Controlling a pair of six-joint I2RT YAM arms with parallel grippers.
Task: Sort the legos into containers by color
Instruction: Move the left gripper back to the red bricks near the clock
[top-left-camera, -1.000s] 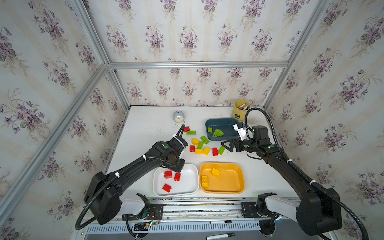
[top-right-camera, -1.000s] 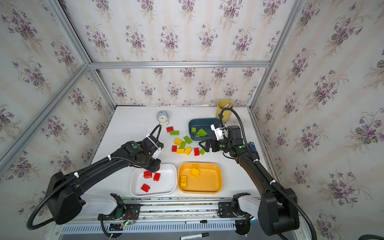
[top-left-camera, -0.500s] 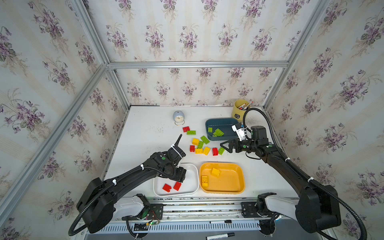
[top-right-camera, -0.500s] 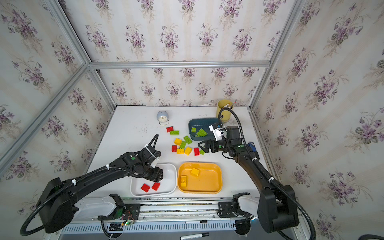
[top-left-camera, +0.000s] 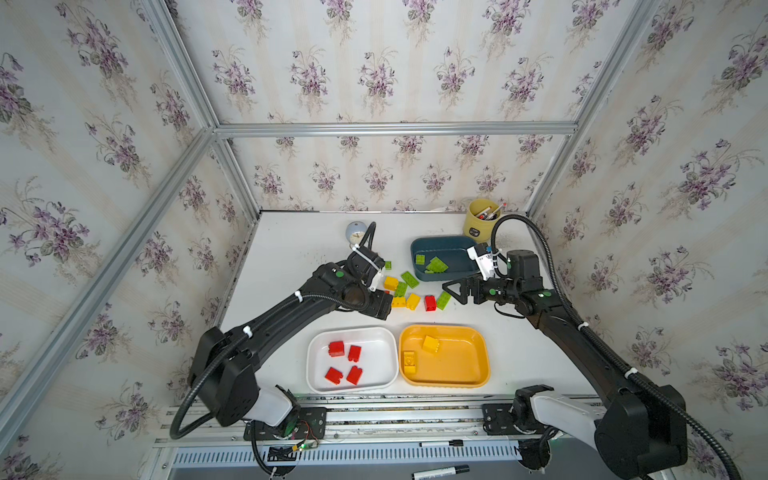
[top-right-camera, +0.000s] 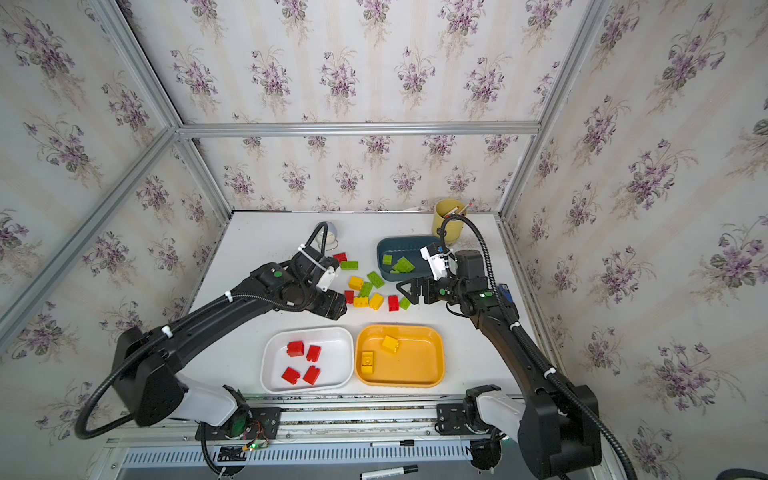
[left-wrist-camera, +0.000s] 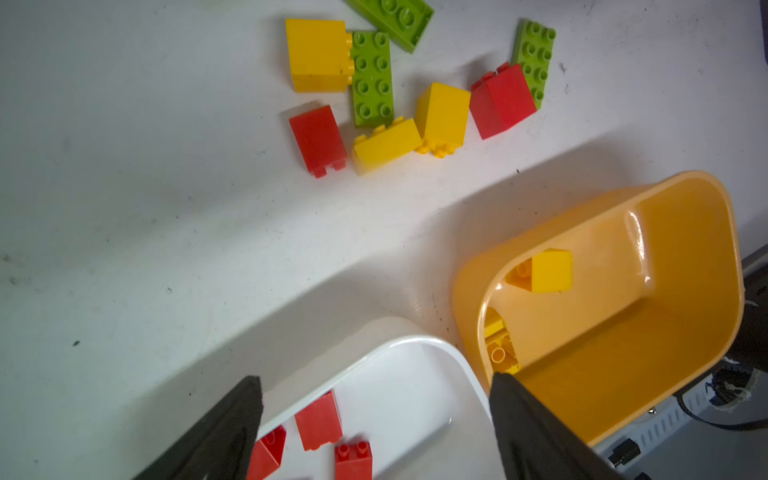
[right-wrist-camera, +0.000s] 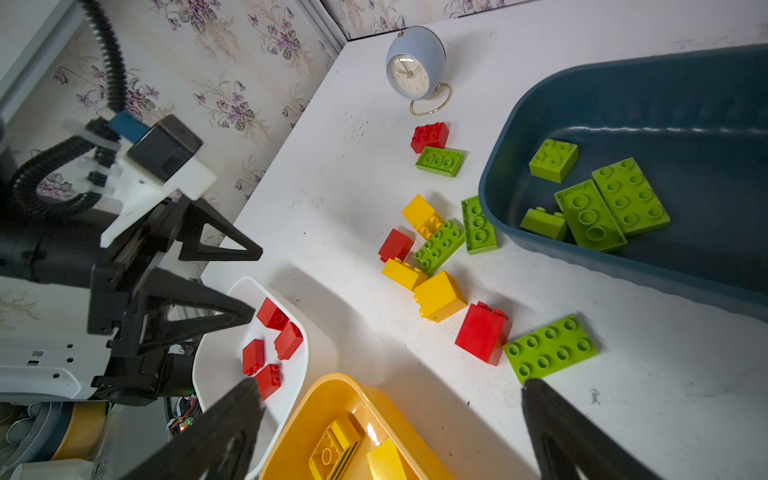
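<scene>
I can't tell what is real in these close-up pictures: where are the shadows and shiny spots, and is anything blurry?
In the left wrist view, broad soft shadows cross the table, a glare spot sits on the orange tray inner wall, and the left gripper shows dark, soft-edged fingers. In the right wrist view, a thin glare streak runs along the teal tray wall.
</scene>
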